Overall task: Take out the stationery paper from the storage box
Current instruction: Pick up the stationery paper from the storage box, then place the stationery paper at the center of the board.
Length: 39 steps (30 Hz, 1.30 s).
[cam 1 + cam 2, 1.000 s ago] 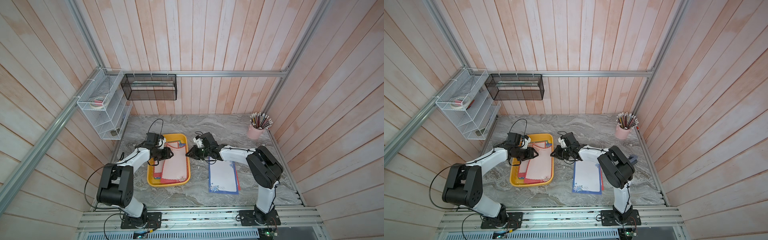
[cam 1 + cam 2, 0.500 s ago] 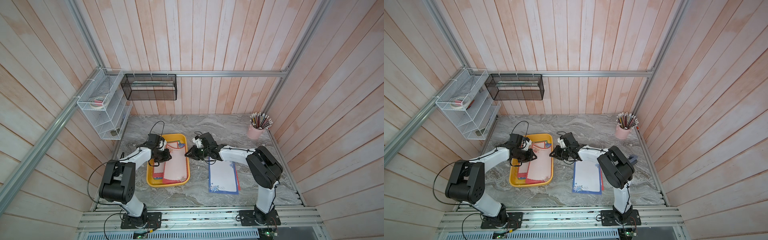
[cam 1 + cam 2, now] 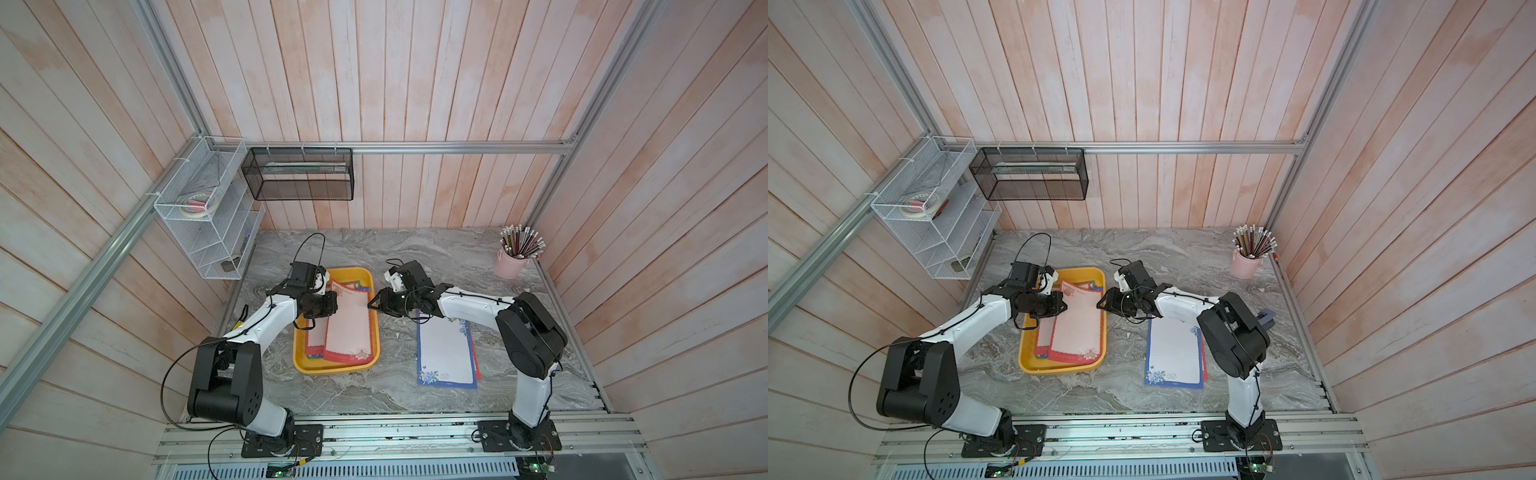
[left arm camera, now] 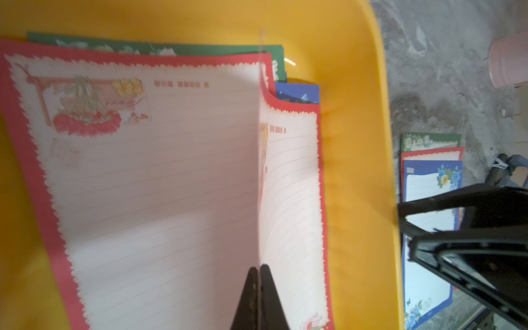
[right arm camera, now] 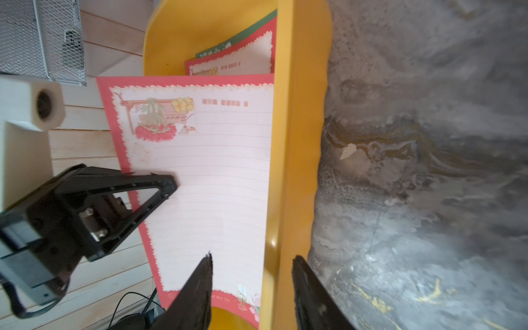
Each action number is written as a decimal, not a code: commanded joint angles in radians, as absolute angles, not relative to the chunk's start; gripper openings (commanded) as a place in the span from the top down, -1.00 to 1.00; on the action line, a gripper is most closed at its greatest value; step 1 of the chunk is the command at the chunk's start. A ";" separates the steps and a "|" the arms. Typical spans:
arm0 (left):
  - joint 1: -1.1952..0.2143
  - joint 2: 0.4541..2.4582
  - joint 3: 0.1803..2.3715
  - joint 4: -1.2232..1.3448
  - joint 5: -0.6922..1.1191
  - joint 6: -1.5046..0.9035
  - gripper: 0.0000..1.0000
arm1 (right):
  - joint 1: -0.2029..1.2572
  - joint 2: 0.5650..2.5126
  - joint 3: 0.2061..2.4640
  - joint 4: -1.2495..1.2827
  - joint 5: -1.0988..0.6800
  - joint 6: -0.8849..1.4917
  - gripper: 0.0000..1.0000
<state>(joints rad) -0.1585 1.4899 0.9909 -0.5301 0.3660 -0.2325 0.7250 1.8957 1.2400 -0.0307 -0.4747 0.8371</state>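
The yellow storage box (image 3: 337, 368) (image 3: 1059, 368) lies on the marble table and holds stationery paper. Its top red-bordered sheet (image 3: 347, 328) (image 3: 1077, 328) (image 5: 217, 177) is raised along its left edge. My left gripper (image 3: 331, 302) (image 4: 260, 267) is shut on that edge. In the left wrist view another red sheet (image 4: 291, 171), a green one (image 4: 157, 48) and a blue one (image 4: 297, 93) lie beneath. My right gripper (image 3: 371, 302) (image 5: 253, 257) is open and straddles the box's right wall, with one finger over the sheet and one over the table.
A blue-bordered sheet (image 3: 445, 353) (image 3: 1173, 353) tops a small pile on the table right of the box. A pink pencil cup (image 3: 510, 264) stands at the back right. A white wire rack (image 3: 208, 232) and a black mesh basket (image 3: 299, 174) hang on the walls.
My left gripper has shut on the red sheet's left edge. My right gripper has opened wider at the box's right wall. Both arms have barely shifted.
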 commanded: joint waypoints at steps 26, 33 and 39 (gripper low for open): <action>-0.163 0.739 1.022 0.121 0.784 -0.161 1.00 | 0.704 0.959 0.774 0.672 -0.334 0.122 -0.35; -0.165 0.757 1.086 0.233 1.022 -0.261 1.00 | 0.704 0.877 0.826 0.624 -0.487 -0.005 -0.58; -0.166 0.798 1.121 0.366 1.102 -0.407 1.00 | 0.713 0.917 0.922 0.628 -0.622 0.045 -0.58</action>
<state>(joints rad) -0.1631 0.7937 1.0897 0.2619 1.0210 -0.3084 0.7036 0.8997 0.8761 0.6003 -0.5156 0.0463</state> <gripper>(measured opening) 0.046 0.791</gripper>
